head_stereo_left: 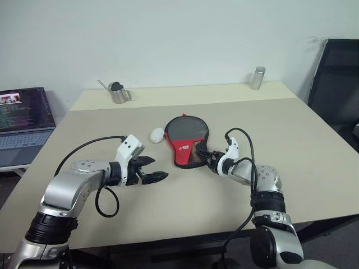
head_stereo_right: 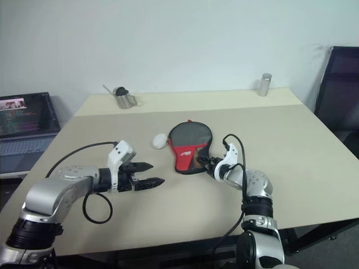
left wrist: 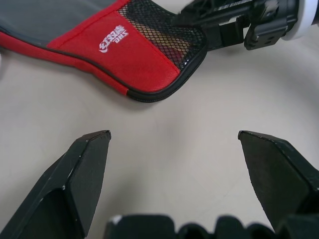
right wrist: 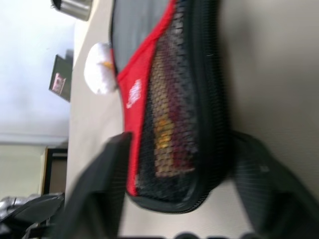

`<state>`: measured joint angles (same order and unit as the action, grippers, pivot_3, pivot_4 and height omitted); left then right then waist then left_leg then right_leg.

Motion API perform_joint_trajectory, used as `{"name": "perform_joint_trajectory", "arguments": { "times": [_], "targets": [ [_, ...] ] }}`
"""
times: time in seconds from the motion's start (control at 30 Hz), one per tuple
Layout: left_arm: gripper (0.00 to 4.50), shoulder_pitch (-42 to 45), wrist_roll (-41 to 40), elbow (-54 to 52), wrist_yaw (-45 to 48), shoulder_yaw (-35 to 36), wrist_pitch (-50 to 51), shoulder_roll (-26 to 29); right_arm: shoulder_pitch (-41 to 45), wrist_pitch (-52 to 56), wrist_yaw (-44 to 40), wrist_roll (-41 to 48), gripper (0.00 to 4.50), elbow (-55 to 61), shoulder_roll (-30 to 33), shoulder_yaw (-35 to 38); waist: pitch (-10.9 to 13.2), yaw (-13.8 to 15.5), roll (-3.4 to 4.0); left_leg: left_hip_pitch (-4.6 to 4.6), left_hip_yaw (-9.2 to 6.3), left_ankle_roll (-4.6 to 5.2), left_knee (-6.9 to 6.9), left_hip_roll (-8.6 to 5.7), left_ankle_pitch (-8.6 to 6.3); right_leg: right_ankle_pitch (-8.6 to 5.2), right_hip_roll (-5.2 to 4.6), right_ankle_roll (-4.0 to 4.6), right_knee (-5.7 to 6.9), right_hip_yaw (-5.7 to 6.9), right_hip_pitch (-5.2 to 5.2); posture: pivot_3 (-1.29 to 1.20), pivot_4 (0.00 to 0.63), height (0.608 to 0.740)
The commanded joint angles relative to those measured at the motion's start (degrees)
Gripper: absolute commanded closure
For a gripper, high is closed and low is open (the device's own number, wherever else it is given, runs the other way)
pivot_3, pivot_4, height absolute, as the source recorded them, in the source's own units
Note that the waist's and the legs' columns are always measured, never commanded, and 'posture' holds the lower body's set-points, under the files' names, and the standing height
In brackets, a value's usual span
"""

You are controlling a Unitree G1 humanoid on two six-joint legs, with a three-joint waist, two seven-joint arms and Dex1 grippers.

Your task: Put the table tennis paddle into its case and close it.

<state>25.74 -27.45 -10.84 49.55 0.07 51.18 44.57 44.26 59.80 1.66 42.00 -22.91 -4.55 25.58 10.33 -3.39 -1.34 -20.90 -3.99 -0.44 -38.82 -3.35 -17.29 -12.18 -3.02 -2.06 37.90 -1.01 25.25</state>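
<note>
1. Since the case [head_stereo_left: 187, 140] is soft fabric lying flat mid-table, I expect it to be light, floppy, and prone to sliding on the smooth table [head_stereo_left: 291, 129] if pushed from one side.
2. Stiffest part is probably the narrow end nearest me, where something light and striped shows through the black mesh; I judge that's the table tennis paddle [right wrist: 167, 134] handle, so the paddle looks to be inside the case.
3. Best hold, I think: pinch the narrow end across its width, or the zipper edge. The mesh could snag or stretch.
4. My right gripper [head_stereo_left: 210, 160] straddles that narrow end, one finger on each side, partly closed. Whether the pads actually press on the fabric, I can't tell.
5. My left gripper [head_stereo_left: 152, 169] hangs near the case's narrow end, clear of it, fingers spread wide, holding nothing.
6. Hard to read: the zipper pull and whether the zip is open or shut. Blade is hidden under the fabric.
7. White lumpy thing sits just beside the case's wide end. Metal pitcher [head_stereo_left: 119, 94] and metal cylinder [head_stereo_left: 257, 78] are well apart, at the far edge.
</note>
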Motion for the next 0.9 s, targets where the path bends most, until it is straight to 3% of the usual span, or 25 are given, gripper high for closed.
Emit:
{"name": "perform_joint_trajectory", "arguments": {
  "times": [0.03,0.2,0.4,0.7,0.9],
  "targets": [
    [0.00,1.11,0.67,-1.00,0.27,-0.45,-1.62,0.29,1.39,-1.73,0.41,-0.10,2.93,-0.44,0.36,0.04,0.00,0.02,0.00,0.00,0.00,0.00,0.00,0.00,0.00,0.00,0.00,0.00,0.00,0.00,0.00,0.00,0.150,0.740],
    [0.00,1.10,1.10,-0.43,0.51,-1.07,-2.46,0.16,0.79,-1.02,0.87,0.24,4.49,0.51,0.43,0.17,-0.01,0.06,-0.02,0.06,-0.03,0.00,0.00,0.00,0.00,0.00,0.00,0.00,0.00,0.00,-0.09,0.00,0.150,0.740],
    [0.00,2.05,1.73,0.77,1.42,-2.51,-3.70,-0.21,-1.52,6.74,0.79,2.85,4.49,6.78,1.63,-0.40,-0.01,0.25,-0.01,-0.02,-0.19,0.00,0.01,-0.01,0.00,0.00,-0.01,0.00,-0.09,0.02,-0.10,0.00,0.150,0.740],
    [0.00,4.44,3.45,4.21,4.25,-5.42,-6.00,-0.26,-11.85,29.88,-3.77,9.81,4.49,24.88,10.15,-1.98,-0.01,1.23,-0.01,-0.24,-0.26,0.05,0.08,0.00,-0.03,-0.01,-0.02,-0.01,-0.61,0.13,-0.11,0.00,0.150,0.740],
    [0.00,5.85,4.54,6.38,6.55,-7.14,-7.19,-0.26,-20.97,32.70,-1.75,21.11,4.49,35.36,13.36,-4.80,0.00,1.40,-0.01,-0.30,-0.29,0.10,0.14,0.02,-0.06,-0.01,-0.01,-0.02,-0.76,0.16,-0.11,0.00,0.150,0.740]
  ]
}}
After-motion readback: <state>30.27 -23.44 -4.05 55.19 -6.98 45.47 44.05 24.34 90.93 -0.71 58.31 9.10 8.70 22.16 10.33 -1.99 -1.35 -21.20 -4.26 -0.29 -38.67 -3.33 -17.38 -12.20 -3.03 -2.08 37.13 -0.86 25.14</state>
